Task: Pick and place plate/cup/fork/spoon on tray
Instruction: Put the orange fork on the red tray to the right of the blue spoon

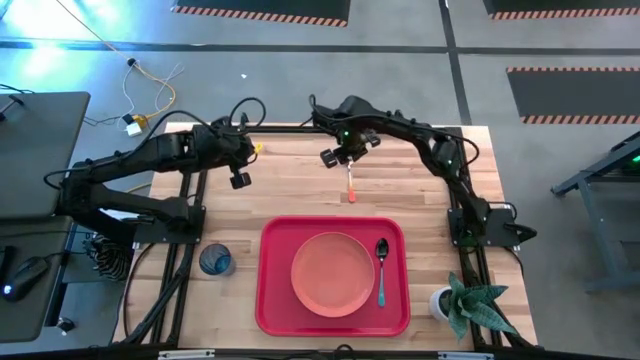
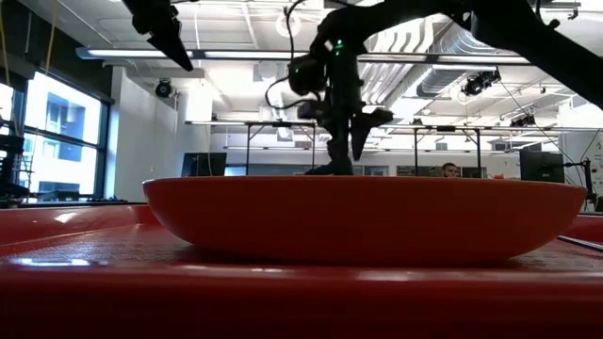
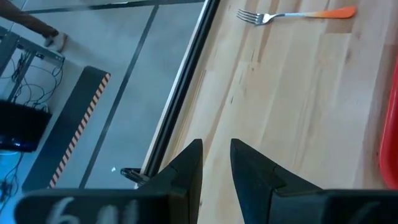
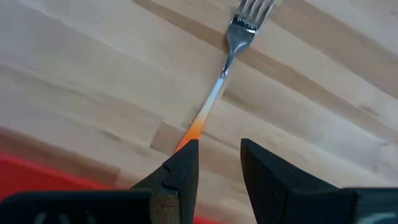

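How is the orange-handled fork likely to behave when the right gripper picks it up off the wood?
The fork lies flat on the table, so the right gripper, open above its tines and neck, has little height to pinch. Its thin metal neck looks stiff, so it probably won't flex. Gripped at the orange end, the tines may droop or swivel. It should not roll.

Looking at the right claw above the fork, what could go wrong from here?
1. The fork lies flat on the wooden table, and the right claw is over only its tines and neck; a grip there may slip or tilt the fork.
2. The plate and spoon already fill much of the tray, so the fork could land on them.
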Tool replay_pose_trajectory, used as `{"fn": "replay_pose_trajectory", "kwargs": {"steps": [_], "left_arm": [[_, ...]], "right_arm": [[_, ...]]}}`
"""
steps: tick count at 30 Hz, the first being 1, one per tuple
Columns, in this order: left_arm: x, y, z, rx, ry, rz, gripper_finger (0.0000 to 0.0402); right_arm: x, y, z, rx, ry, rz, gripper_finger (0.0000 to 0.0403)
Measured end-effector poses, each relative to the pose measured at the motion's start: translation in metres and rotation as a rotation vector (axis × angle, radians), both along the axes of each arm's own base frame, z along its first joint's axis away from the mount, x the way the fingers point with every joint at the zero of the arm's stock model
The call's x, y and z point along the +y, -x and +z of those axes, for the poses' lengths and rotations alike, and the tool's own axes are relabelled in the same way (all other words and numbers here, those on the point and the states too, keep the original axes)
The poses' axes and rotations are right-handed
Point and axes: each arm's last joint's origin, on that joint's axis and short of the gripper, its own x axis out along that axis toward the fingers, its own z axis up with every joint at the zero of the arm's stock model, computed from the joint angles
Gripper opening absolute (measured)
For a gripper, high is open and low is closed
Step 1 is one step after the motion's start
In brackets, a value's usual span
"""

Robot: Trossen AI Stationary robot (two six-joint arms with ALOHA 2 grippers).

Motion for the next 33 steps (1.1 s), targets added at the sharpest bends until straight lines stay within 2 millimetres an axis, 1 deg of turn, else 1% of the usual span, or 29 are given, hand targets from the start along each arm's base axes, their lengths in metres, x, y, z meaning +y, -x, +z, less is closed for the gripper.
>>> {"fn": "replay_pose_trajectory", "kwargs": {"steps": [4,8,11,16,21,23,26,29,33], "left_arm": [[0.002,0.001,0.000,-0.001,0.002,0.010,0.0074],[0.003,0.001,0.000,-0.001,0.002,0.016,0.0074],[0.003,0.001,0.000,-0.001,0.002,0.016,0.0074],[0.003,0.001,0.000,-0.001,0.002,0.016,0.0074],[0.003,0.001,0.000,-0.010,0.009,0.026,0.0074],[0.003,0.001,0.000,-0.009,0.009,0.026,0.0074],[0.003,0.001,0.000,-0.010,0.009,0.026,0.0074],[0.003,0.001,0.000,-0.009,0.009,0.026,0.0074],[0.003,0.001,0.000,-0.009,0.009,0.026,0.0074]], "right_arm": [[-0.003,-0.005,-0.017,0.037,-0.010,0.011,0.0110],[-0.004,-0.008,-0.026,0.051,-0.017,0.016,0.0110],[-0.005,-0.011,-0.030,0.048,-0.008,0.024,0.0110],[-0.007,-0.014,-0.030,0.012,0.008,0.026,0.0110],[-0.008,-0.014,-0.031,0.018,0.027,0.026,0.0110],[-0.008,-0.014,-0.036,0.018,0.030,0.024,0.0110],[-0.005,-0.012,-0.050,0.058,0.003,0.018,0.0110],[-0.002,-0.011,-0.063,0.087,0.017,0.020,0.0110],[-0.004,-0.015,-0.064,0.045,0.037,0.018,0.0110]]}}
